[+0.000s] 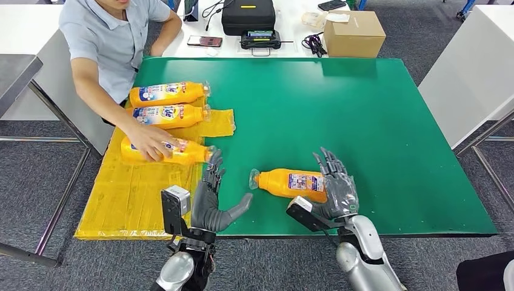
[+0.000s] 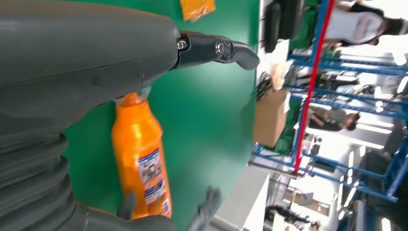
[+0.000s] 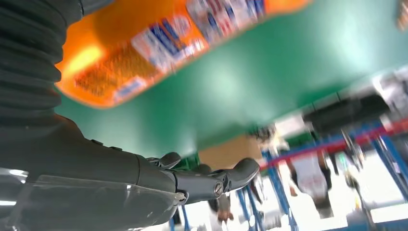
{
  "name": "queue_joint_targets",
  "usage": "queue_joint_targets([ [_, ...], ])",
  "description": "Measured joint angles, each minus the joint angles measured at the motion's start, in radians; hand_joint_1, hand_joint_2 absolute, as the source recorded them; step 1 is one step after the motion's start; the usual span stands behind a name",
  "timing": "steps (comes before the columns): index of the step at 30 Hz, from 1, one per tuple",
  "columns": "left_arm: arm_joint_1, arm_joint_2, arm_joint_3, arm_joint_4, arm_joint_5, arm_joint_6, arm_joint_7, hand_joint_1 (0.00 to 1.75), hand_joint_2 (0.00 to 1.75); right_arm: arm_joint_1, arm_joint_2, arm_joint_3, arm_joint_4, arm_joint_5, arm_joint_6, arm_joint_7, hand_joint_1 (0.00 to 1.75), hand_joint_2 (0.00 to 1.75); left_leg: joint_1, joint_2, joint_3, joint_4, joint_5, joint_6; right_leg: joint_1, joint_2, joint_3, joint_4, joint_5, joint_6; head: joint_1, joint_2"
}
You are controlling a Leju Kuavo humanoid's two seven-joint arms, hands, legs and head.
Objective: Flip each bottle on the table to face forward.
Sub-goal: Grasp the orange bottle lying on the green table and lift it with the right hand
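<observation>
Orange bottle (image 1: 290, 183) lies on its side on the green worktop (image 1: 363, 115), cap toward the left hand (image 1: 212, 197). Right hand (image 1: 336, 188) hovers above its base end, fingers spread, no grip. Left hand near the cap, fingers apart, holding nothing. A person's hand (image 1: 148, 142) lies on one of three bottles (image 1: 166, 112) on yellow sheeting (image 1: 133, 194).

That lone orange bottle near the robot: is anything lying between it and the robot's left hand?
No. In the head view, bare green mat separates the orange bottle from the left hand. The hand's thumb points toward the bottle's cap end without touching it.
</observation>
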Motion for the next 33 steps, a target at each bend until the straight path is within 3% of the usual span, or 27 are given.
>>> queue_joint_targets([
  [14, 0.022, 0.015, -0.026, -0.024, -0.099, 0.005, 0.040, 0.00, 1.75, -0.108, -0.069, 0.081, 0.169, 0.048, 0.147, 0.131, 0.00, 1.75, -0.001, 0.000, 0.000, 0.000, 0.000, 0.000, 0.000, 0.000, 0.000, 0.000, 0.000, 0.000, 0.000, 0.000],
  [33, 0.011, 0.028, -0.048, -0.033, -0.192, 0.046, 0.004, 0.00, 1.75, -0.185, -0.070, 0.120, 0.291, 0.094, 0.142, 0.182, 0.00, 1.75, 0.000, 0.000, 0.002, 0.000, 0.000, 0.000, 0.000, 0.000, 0.002, 0.000, 0.000, 0.000, 0.000, 0.000],
])
